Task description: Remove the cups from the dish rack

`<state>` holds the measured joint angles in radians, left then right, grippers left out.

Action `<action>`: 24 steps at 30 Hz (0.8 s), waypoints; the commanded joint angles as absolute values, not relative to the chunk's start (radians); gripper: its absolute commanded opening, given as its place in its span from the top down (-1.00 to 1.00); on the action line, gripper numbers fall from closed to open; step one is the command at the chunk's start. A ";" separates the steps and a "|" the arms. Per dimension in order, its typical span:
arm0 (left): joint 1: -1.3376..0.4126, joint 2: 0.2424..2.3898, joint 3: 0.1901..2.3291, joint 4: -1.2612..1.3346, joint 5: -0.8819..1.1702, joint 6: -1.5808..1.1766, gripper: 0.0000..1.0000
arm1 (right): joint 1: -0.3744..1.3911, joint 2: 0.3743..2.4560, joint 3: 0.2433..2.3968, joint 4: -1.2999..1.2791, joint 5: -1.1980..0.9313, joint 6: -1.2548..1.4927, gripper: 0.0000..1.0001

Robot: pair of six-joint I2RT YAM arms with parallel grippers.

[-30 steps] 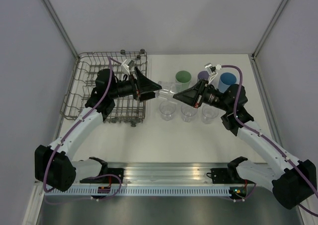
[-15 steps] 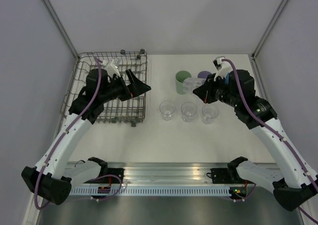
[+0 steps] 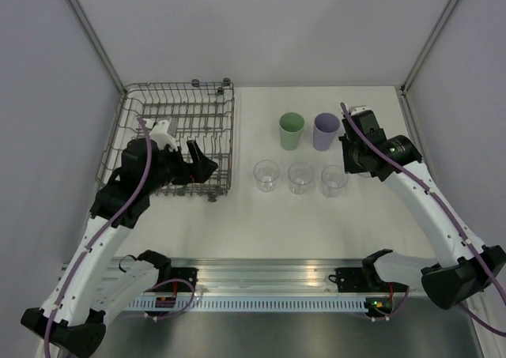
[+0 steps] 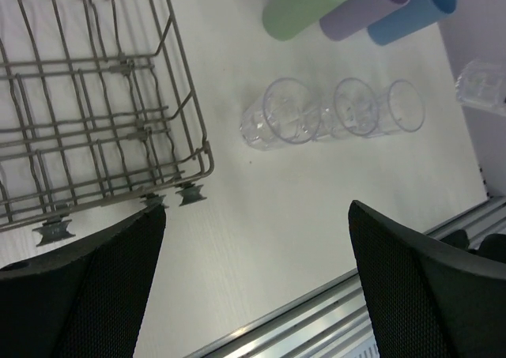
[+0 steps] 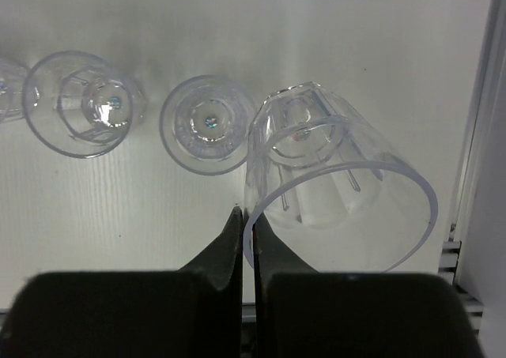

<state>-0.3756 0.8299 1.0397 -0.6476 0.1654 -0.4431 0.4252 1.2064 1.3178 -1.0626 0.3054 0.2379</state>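
The grey wire dish rack stands at the back left and holds no cups that I can see; its corner shows in the left wrist view. The green cup and lavender cup stand upright; the blue cup shows beside them in the left wrist view. Three clear cups stand in a row in front. My right gripper is shut on the rim of a fourth clear cup, just right of that row. My left gripper is open and empty near the rack's front right corner.
The right arm covers the blue cup from above. The table's right edge and a wall post lie close beside the held cup. The metal rail runs along the near edge.
My right gripper has carried the clear cup right, from over the coloured cups to the right end of the clear row. My left arm has drawn back to the left, still over the rack.
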 commanded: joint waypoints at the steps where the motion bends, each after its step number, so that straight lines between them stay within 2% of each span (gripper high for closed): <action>1: -0.377 0.839 0.976 -0.666 0.152 -0.362 -0.99 | 0.387 1.219 1.347 -1.106 0.371 0.222 0.99; 11: -0.377 0.743 0.916 -0.670 0.058 -0.334 -0.99 | 0.178 1.316 1.220 -1.026 0.216 0.233 0.99; 17: -0.390 0.719 0.910 -0.673 0.023 -0.334 -0.99 | 0.140 1.410 1.143 -0.931 0.198 0.236 0.99; 24: -0.396 0.724 0.908 -0.676 0.018 -0.333 -0.99 | 0.137 1.509 1.180 -0.920 0.161 0.219 0.99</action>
<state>-0.3904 0.7265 0.9092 -0.6853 0.0452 -0.3744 0.1410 1.4864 1.1370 -0.9531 0.1753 0.2356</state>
